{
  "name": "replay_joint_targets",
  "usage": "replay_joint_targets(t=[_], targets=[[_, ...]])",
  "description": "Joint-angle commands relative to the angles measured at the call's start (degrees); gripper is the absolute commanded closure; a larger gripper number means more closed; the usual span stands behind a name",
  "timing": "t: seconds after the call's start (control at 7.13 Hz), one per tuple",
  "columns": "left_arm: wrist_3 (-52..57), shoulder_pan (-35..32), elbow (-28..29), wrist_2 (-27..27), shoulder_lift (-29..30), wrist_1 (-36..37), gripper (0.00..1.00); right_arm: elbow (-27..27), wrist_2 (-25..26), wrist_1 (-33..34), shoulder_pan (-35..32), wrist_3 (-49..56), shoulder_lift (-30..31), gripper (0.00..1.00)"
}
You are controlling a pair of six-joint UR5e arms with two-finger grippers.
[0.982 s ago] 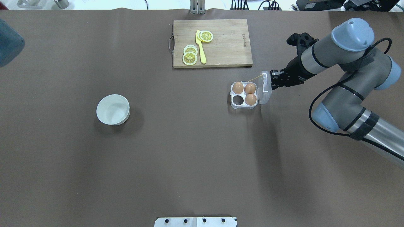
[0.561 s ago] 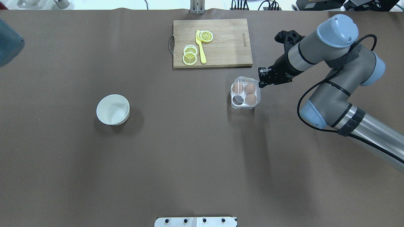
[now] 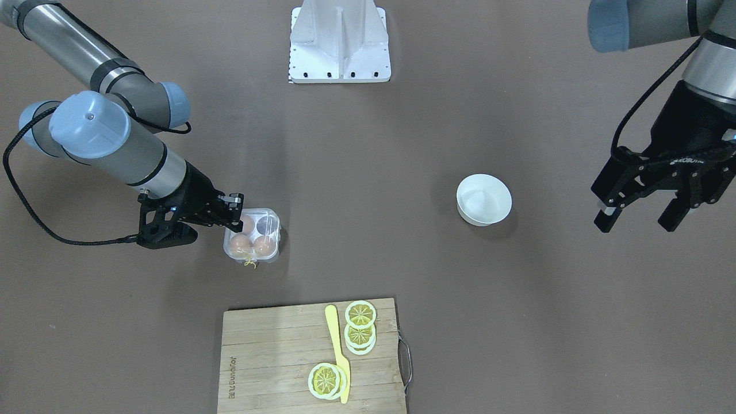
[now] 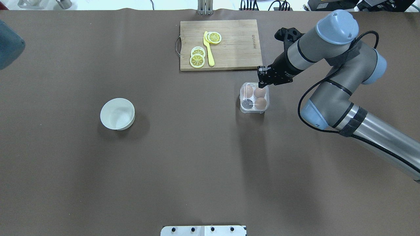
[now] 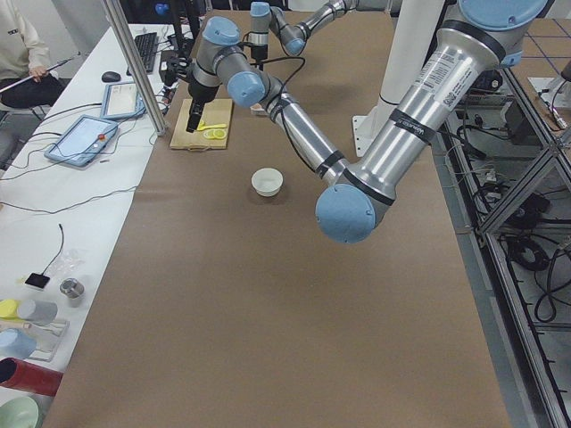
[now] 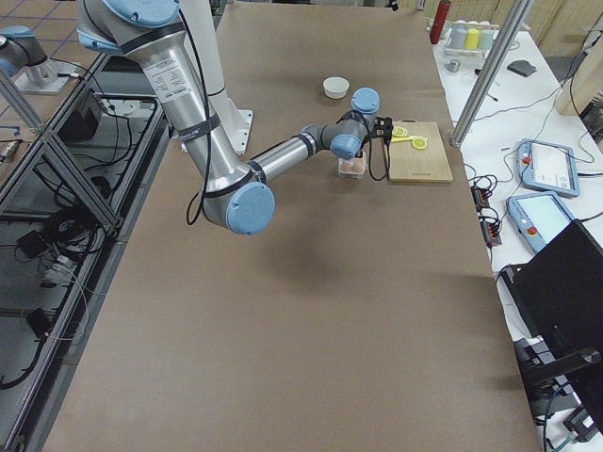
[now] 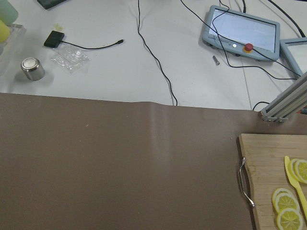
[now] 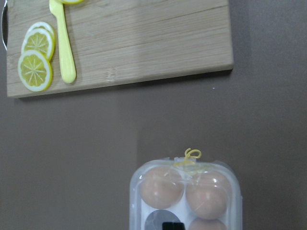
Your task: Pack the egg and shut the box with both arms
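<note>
I can't tell from any view whether the lid of the box (image 4: 252,110) has latched; it lies down over three eggs (image 8: 160,187), with one cell dark and empty. The right gripper (image 4: 262,78) sits over the box's 1 o'clock corner and partly covers an egg. Its fingers read as pressed together, since the wrist view shows only one black tip, cut off at the bottom edge. The left gripper (image 3: 637,218) is out of the overhead view; from the front it hangs with fingers spread, holding nothing. The box stands at 2 o'clock from the table's middle, its yellow string (image 8: 191,155) toward the cutting board (image 4: 236,46), which lies near but apart at 11 o'clock. The bowl (image 4: 117,114) sits well apart at 9 o'clock. Wide bare brown table (image 4: 183,164) runs to 6 o'clock, up to the white stand (image 4: 203,230). Past the far edge is a white bench with cables and a pendant (image 7: 242,31).
</note>
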State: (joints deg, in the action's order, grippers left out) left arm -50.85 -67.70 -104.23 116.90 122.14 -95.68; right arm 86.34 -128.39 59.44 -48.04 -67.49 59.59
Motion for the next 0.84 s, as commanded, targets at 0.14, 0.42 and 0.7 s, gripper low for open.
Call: replay_joint_targets(t=[0.14,0.42,0.7], targets=[[0.14,-0.76,-0.19,0.08,-1.63,-0.03,0.02,2.16,-0.45,0.93,-4.57,-4.05,-0.71,0.69],[5.63,-1.81,-0.97,0.08,-3.91,-0.21,0.02,5.48,-1.87,4.61,-12.65,0.04,1.91,0.00],[16.51,-4.01,-3.68,-0.27,-13.01,-2.65,0.02,9.61,-3.27,19.11,-22.06,22.19,5.52,0.00]])
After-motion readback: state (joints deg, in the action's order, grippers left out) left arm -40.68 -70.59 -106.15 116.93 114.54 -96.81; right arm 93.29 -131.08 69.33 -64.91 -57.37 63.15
